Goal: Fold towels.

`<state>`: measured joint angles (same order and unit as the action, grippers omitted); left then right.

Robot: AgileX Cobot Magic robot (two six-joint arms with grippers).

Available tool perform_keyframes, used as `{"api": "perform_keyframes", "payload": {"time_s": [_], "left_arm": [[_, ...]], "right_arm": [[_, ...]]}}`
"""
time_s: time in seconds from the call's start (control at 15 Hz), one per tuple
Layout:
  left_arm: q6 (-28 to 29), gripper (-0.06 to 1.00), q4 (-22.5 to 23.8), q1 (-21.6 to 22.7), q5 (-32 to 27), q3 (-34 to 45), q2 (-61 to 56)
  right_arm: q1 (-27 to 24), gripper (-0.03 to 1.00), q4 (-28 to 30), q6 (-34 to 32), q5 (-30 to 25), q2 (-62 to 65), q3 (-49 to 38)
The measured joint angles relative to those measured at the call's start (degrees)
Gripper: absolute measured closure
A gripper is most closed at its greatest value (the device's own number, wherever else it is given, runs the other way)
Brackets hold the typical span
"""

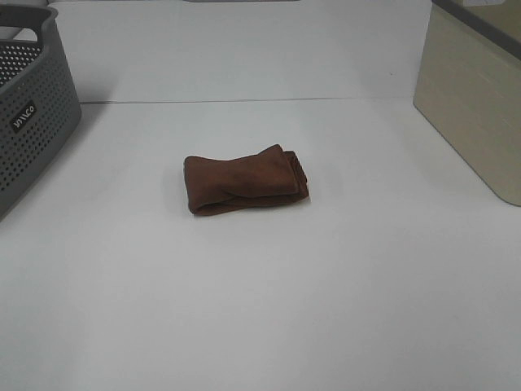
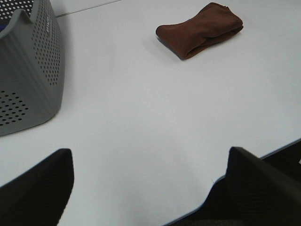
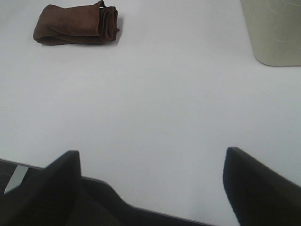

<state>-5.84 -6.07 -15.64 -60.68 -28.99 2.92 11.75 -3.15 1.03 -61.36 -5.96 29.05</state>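
Note:
The dark reddish-brown towel (image 1: 244,181) lies folded into a compact bundle near the middle of the white table (image 1: 260,309). It also shows in the left wrist view (image 2: 200,29) and in the right wrist view (image 3: 76,24). My left gripper (image 2: 150,188) is open and empty, far from the towel, over the table's near edge. My right gripper (image 3: 150,183) is open and empty too, also back at the near edge. Neither arm shows in the high view.
A grey perforated basket (image 1: 28,106) stands at the table's left side, also in the left wrist view (image 2: 28,70). A beige bin (image 1: 476,106) stands at the right side, also in the right wrist view (image 3: 275,30).

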Motion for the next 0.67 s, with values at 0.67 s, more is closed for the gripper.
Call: {"api": "perform_keyframes", "payload": {"time_s": [0.67], "left_arm": [[0.0,0.11,-0.1,0.8,0.1,0.0,0.0]], "right_arm": [[0.0,0.19,-0.1,0.0,0.1,0.2,0.0]]}}
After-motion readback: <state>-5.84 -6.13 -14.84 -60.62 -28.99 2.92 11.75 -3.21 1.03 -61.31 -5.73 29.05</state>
